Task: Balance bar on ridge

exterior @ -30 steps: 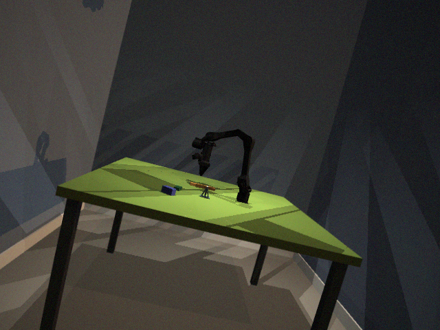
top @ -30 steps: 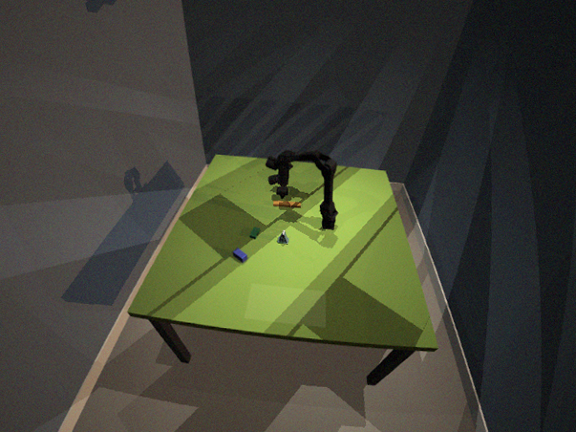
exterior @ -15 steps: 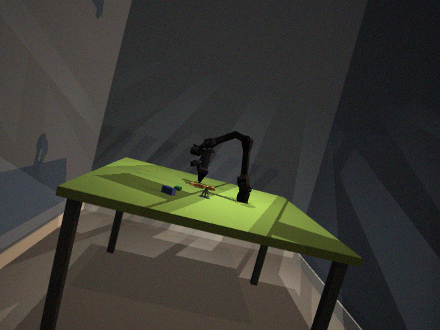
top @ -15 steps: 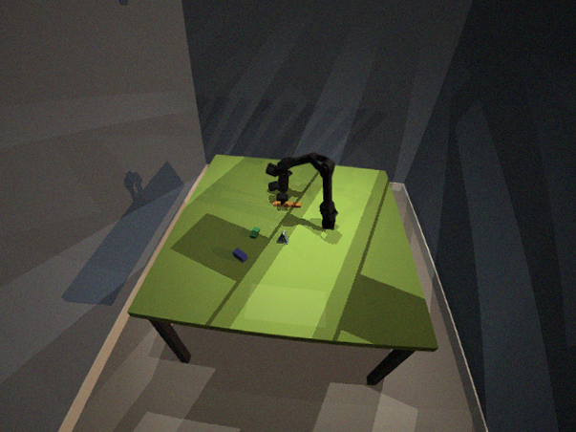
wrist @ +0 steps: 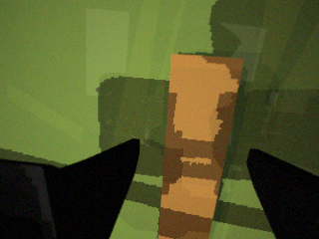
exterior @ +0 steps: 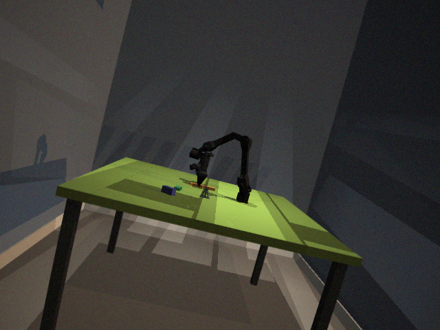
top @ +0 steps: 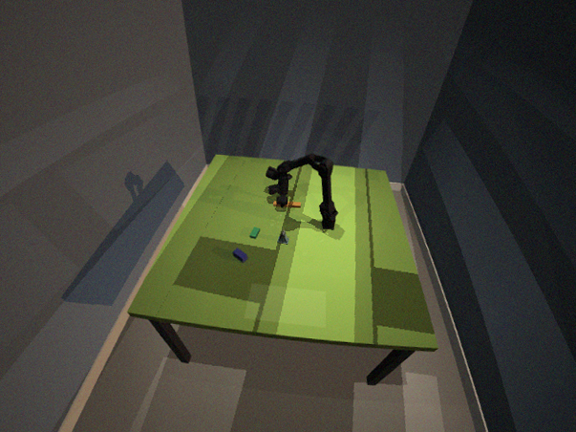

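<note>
Your parallel-jaw gripper (top: 282,203) (exterior: 200,184) (wrist: 192,150), fingers apart and holding nothing, straddles the orange bar (top: 293,204) (exterior: 210,188) (wrist: 196,119), which lies on the table (top: 324,294) (exterior: 227,216) (wrist: 45,100) beyond the ridge (top: 282,239) (exterior: 205,193); grasping, lifting, balancing and release remain.

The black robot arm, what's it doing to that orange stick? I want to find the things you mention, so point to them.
The robot's pincer (top: 282,203) (exterior: 201,185) (wrist: 192,150) is open around the orange bar (top: 294,204) (exterior: 210,188) (wrist: 196,107), with a finger either side. It isn't gripping it. The bar lies on the green table (top: 319,284) (exterior: 227,220), and hasn't been set on the little ridge (top: 282,239) (exterior: 205,193) yet.
</note>
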